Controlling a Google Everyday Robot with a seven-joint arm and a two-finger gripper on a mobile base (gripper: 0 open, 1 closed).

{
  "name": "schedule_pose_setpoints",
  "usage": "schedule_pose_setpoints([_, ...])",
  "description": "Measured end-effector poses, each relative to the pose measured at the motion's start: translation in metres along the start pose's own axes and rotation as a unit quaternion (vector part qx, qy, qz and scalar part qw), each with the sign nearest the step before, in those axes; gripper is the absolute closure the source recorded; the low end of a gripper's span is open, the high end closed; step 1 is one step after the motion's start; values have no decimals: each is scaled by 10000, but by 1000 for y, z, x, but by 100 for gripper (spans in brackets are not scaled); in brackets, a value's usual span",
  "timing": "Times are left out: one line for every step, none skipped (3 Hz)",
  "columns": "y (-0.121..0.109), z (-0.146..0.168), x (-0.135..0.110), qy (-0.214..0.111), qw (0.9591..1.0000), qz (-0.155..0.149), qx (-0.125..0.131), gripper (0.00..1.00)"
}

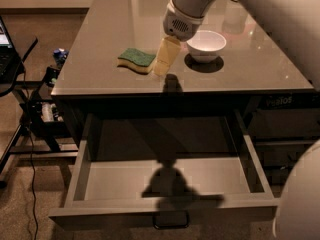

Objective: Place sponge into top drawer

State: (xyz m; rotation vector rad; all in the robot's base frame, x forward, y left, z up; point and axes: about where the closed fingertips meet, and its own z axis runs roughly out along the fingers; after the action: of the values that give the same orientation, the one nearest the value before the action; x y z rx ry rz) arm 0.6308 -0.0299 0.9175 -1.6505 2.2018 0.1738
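In the camera view, the approach to grasp is in hand. The sponge (136,60) lies flat on the counter (95,39), green face up, left of the white bowl (206,43). Its long axis runs roughly along the counter's front edge. The pincer (161,70) hangs just beside the sponge's right end, holding nothing; how far open it is, I cannot tell. The next move calls for straddling the sponge's short width. The top drawer (165,210) stands open below.

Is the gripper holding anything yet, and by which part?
Nothing, it seems: the sponge lies flat on the tabletop, with the gripper at its end nearest the bowl.
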Motion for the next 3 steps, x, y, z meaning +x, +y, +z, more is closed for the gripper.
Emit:
schedule_pose_setpoints([-5, 8, -11, -246, 9997, 36, -47, 0])
schedule_pose_setpoints([-20, 22, -34, -368, 9993, 73, -94, 0])
schedule_pose_setpoints([-34, 39, -57, -374, 9991, 88, -190, 0])
